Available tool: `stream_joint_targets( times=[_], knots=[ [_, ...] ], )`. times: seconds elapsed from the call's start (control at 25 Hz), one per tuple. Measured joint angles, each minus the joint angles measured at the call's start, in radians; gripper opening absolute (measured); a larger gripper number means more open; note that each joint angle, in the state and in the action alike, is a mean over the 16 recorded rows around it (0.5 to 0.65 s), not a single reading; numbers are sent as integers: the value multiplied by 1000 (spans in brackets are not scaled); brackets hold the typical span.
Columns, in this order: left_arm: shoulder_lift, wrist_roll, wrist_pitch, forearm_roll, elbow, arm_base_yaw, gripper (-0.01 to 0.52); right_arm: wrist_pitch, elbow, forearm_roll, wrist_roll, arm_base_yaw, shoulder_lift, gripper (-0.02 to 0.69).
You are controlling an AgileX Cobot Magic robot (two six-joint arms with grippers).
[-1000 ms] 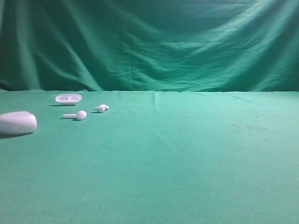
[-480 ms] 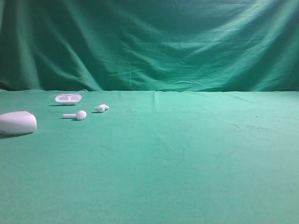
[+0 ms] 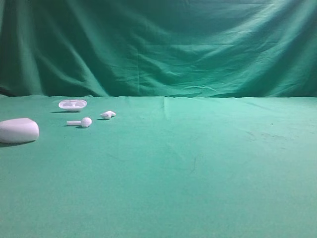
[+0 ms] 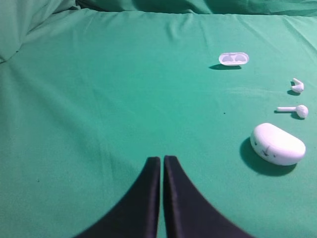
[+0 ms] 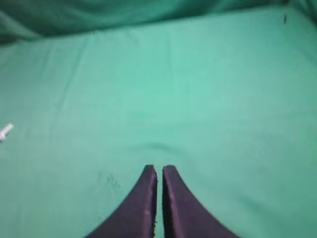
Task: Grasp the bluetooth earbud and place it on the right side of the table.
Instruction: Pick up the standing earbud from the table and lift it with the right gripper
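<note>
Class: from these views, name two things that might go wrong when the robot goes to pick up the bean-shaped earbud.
1. The earbud lies close to the long-stemmed earbud and the tray, all white; the wrong one might be grasped or knocked.
2. It is tiny and glossy, so it may slip from the tool. Both the left tool and the right tool are shut, far from it.

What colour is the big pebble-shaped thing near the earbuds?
White. The pebble-shaped case shows best in the left wrist view, lying on the green table.
</note>
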Motion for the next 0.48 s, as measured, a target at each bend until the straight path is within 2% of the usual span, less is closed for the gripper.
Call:
stream_joint_targets(
  times=[0.24, 0.48],
  knots=[
    [0, 0, 0, 0, 0, 0, 0, 144, -141, 46, -82, 68, 263, 0],
    [0, 0, 0, 0, 0, 0, 0, 228, -321, 36, -136, 216, 541, 0]
  ],
)
